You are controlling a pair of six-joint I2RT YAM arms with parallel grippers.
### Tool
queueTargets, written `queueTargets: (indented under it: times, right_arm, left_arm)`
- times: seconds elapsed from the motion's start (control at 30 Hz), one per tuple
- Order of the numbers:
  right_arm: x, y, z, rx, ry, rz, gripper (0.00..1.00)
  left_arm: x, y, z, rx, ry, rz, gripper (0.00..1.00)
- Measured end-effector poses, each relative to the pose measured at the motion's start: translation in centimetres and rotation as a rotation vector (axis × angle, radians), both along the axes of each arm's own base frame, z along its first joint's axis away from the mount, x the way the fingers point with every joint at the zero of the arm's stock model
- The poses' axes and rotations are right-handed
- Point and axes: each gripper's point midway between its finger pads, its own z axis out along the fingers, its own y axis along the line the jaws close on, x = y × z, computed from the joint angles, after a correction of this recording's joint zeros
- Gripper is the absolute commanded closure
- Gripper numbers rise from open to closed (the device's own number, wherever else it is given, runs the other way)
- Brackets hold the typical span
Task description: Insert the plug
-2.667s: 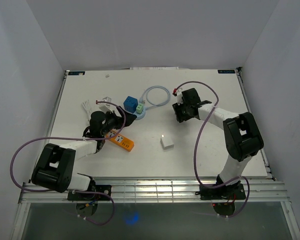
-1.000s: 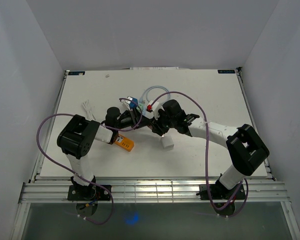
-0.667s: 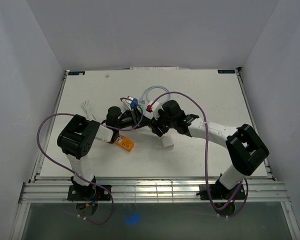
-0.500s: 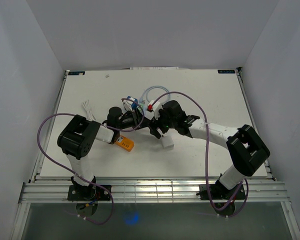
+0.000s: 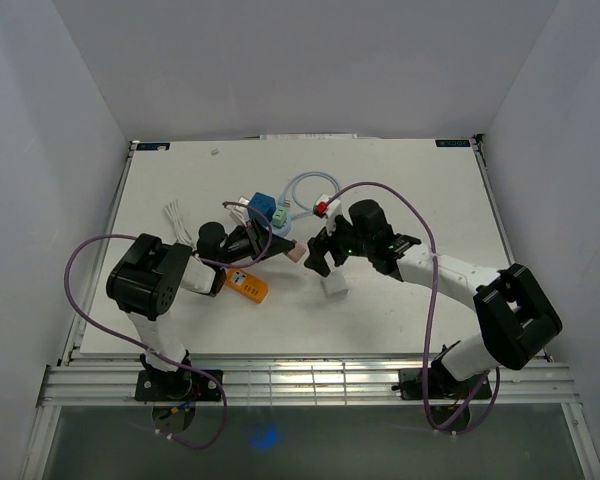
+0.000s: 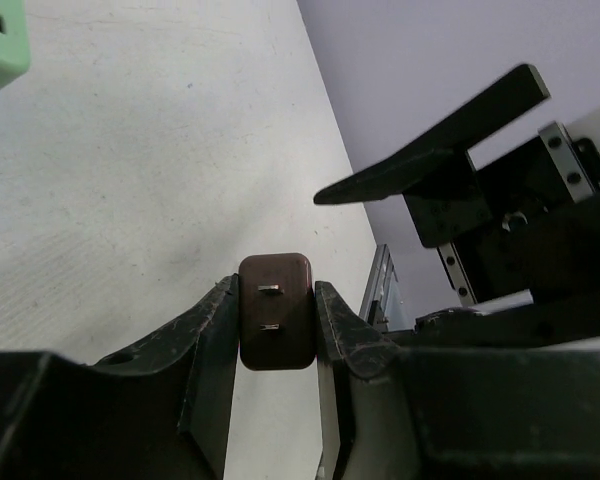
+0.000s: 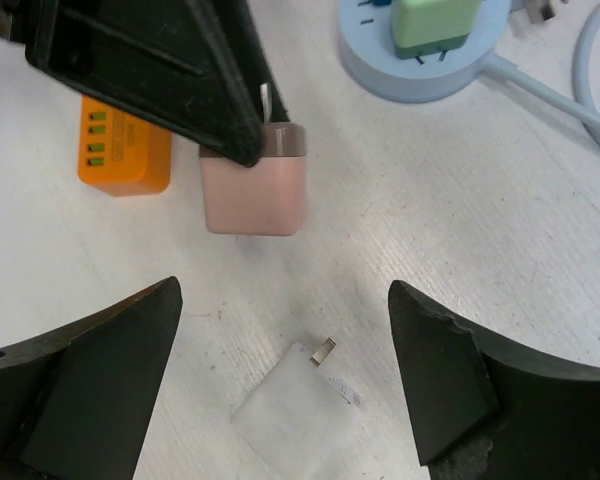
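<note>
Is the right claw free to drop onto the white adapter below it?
Likely yes: the right claw hangs open over the white adapter, nothing covering it. The pink plug in the left claw sits close beside, apparently clear.

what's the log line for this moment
left gripper shut on pink plug | right gripper open over white plug | pink plug apart from round blue socket base

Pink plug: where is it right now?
Top view, centre: the pink plug is clamped in the left hand, right of the orange strip and up-left of the white adapter.
</note>
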Motion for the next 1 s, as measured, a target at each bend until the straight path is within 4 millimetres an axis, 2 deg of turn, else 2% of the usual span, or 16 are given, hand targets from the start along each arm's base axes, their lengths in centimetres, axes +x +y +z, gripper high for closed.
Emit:
queueTargets:
  times: [0.17, 0.37, 0.5, 0.8, 0.87, 1.0]
  right_arm:
    - [0.7, -0.8, 2.5, 0.191, 0.113, -0.065, 0.18]
    - [-1.6, 0.8, 4.9, 0.409, 0.29, -0.059, 0.2]
    - [-2.8, 1.4, 7.0, 0.569, 0.374, -0.045, 0.22]
    - [-3.6, 2.1, 13.2, 0.833, 0.402, 0.027, 0.28]
    - [-3.6, 2.2, 13.7, 0.866, 0.414, 0.038, 0.31]
    - [-3.2, 2.6, 12.9, 0.878, 0.467, 0.028, 0.32]
  left_arm:
    - [-0.9, 0.5, 2.2, -0.036, -0.071, 0.007, 0.92]
    - [-1.6, 1.1, 7.9, -0.105, -0.246, 0.041, 0.93]
    - [-1.7, 1.4, 10.6, -0.15, -0.299, 0.07, 0.92]
    - [-2.0, 2.0, 13.5, -0.196, -0.34, 0.104, 0.92]
    - [-2.2, 2.0, 14.0, -0.202, -0.347, 0.107, 0.93]
    - [-2.6, 1.9, 14.6, -0.213, -0.359, 0.105, 0.92]
